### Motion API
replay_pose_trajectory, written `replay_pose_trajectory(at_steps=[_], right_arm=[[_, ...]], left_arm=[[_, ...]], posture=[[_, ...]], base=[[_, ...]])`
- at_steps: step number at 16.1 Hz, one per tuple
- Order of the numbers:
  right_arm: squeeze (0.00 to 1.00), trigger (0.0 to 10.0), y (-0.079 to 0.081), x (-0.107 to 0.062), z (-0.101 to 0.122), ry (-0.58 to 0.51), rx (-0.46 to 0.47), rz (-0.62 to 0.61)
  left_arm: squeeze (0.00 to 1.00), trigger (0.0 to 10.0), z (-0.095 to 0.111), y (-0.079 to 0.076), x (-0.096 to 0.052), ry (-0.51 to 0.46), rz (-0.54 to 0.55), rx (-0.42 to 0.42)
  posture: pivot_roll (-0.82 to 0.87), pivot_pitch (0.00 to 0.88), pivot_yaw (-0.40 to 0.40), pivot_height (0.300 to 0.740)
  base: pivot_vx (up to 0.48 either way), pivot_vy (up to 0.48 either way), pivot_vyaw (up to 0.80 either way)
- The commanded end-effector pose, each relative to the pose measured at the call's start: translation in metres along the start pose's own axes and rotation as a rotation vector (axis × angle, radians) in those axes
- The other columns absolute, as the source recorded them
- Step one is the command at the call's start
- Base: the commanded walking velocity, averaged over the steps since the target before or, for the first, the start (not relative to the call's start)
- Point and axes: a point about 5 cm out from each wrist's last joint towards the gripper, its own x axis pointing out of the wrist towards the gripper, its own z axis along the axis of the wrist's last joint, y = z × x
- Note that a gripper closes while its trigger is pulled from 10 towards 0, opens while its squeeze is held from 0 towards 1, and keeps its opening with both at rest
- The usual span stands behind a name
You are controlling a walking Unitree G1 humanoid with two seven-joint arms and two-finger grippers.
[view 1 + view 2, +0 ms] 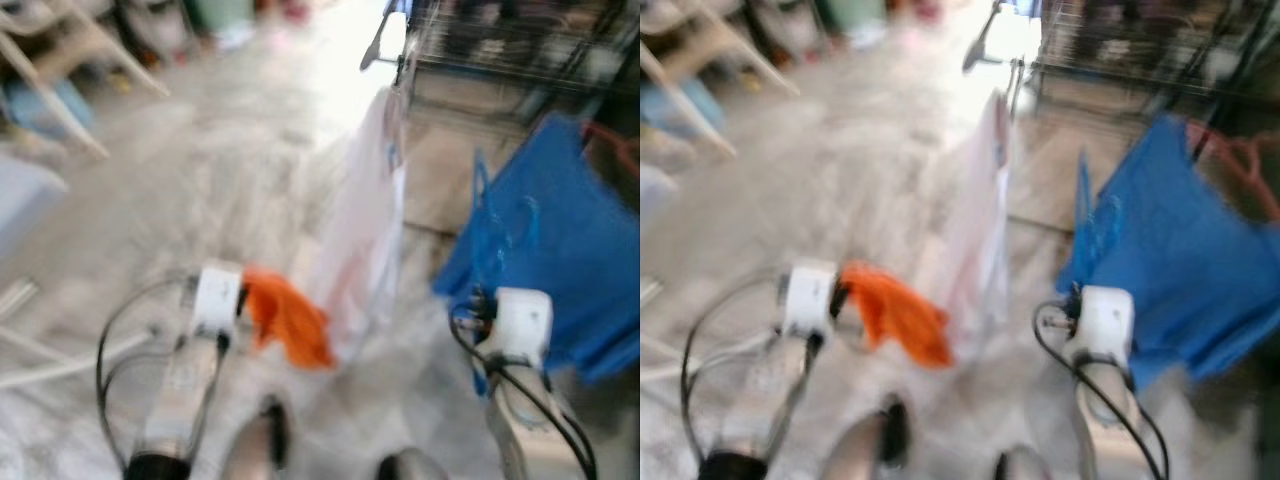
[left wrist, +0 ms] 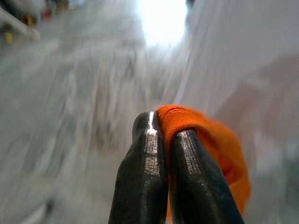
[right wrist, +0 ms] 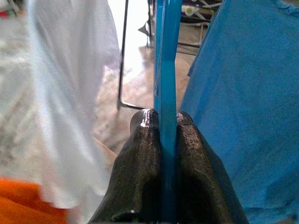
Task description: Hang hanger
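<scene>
My right gripper (image 3: 166,116) is shut on a blue plastic hanger (image 3: 167,56), which runs straight up between its fingers. A blue shirt (image 1: 560,240) hangs on another hanger to my right, low over the floor. My left gripper (image 2: 161,126) is shut on a bunched orange cloth (image 2: 219,144), which droops from it beside a white garment (image 1: 365,220). The white garment hangs from a hook on the corner of a black wire rack (image 1: 520,50) straight ahead. Both eye views are blurred.
The wire rack stands at the upper right, with a thin black stand leg (image 3: 124,56) beside it. Pale chair legs (image 1: 70,60) and clutter fill the upper left. White rods (image 1: 60,365) lie on the grey floor at the left. Open floor lies ahead on the left.
</scene>
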Motion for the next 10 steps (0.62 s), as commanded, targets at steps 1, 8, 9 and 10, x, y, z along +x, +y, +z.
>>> replay_pose_trajectory(at_steps=[1,8,9,10], right_arm=[[0.0,10.0,-0.004,-0.003,-0.004,0.019,0.001,-0.014],[0.0,10.0,0.002,-0.004,-0.01,0.089,0.064,0.014],[0.0,10.0,0.005,-0.004,-0.009,0.086,0.046,0.033],[0.0,10.0,0.007,-0.004,-0.008,0.085,0.028,0.036]], left_arm=[[0.0,10.0,0.012,0.001,0.005,-0.037,0.0,0.016],[0.0,10.0,0.013,-0.003,0.008,-0.039,-0.015,0.016],[0.0,10.0,0.014,-0.004,0.008,-0.048,-0.021,0.015],[0.0,10.0,0.014,-0.004,0.008,-0.048,-0.022,0.017]], posture=[[-0.11,0.217,0.05,0.74],[-0.11,0.221,0.057,0.74],[-0.11,0.221,0.057,0.74],[-0.11,0.222,0.056,0.74]], base=[[-0.304,0.0,0.0],[-0.286,0.0,0.0],[0.0,0.0,0.0],[0.0,0.0,0.0]])
